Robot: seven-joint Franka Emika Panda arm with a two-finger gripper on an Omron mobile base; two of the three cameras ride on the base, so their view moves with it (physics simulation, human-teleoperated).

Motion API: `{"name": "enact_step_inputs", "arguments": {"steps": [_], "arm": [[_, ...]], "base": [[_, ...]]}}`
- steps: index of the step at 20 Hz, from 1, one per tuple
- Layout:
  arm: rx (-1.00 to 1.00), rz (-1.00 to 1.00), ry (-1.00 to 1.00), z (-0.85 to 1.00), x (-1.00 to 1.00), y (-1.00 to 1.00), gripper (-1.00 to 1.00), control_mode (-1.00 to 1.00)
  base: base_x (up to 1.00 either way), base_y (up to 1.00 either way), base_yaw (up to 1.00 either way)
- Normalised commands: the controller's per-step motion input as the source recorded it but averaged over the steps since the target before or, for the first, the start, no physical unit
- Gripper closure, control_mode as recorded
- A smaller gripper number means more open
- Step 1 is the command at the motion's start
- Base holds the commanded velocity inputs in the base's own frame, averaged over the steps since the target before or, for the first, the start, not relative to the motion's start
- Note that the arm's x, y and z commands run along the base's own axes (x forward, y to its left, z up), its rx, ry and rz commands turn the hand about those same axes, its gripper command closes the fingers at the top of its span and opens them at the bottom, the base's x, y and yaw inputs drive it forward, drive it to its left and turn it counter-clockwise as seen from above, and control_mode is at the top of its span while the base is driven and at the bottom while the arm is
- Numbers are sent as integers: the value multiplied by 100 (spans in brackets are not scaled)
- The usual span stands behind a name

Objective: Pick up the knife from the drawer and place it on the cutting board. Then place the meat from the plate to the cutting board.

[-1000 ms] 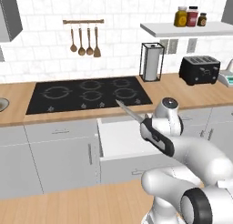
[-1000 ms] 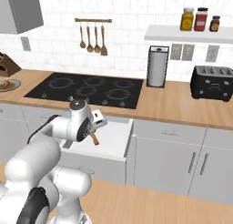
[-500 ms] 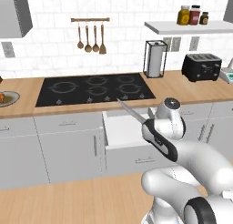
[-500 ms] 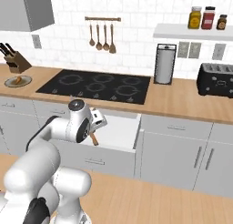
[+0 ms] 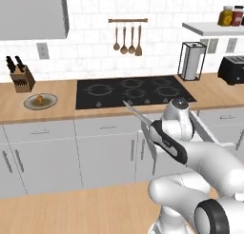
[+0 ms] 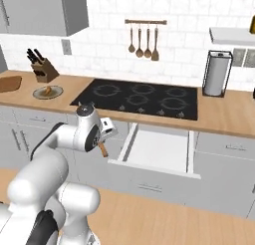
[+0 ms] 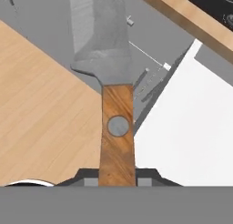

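gripping the knife [image 7: 111, 77] by its wooden handle, the gripper [image 7: 117, 178] clamps it beside the open drawer [image 6: 162, 150].

**Layout of counter, drawer and held knife**

The drawer [image 6: 162, 152] stands pulled out below the cooktop [image 6: 139, 97]. The knife [image 5: 138, 115] is clamped in the gripper [image 7: 117, 182], in front of the cabinets and left of the drawer. On the counter [image 6: 229, 114], left of the cooktop: the plate [image 6: 48, 92] carrying the meat [image 6: 47, 90], the knife block [image 6: 42, 67] behind it, the cutting board [image 6: 10, 83] farthest left.
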Motion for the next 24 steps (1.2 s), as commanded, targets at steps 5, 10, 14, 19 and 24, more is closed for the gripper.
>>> {"name": "enact_step_inputs", "arguments": {"steps": [5,10,14,19,24], "arm": [[0,0,0,0,0,0,100,100],[0,0,0,0,0,0,100,100],[0,0,0,0,0,0,100,100],[0,0,0,0,0,0,100,100],[0,0,0,0,0,0,100,100]], "base": [[36,100,4],[81,100,0],[93,100,0],[64,100,0],[62,100,-1]]}}
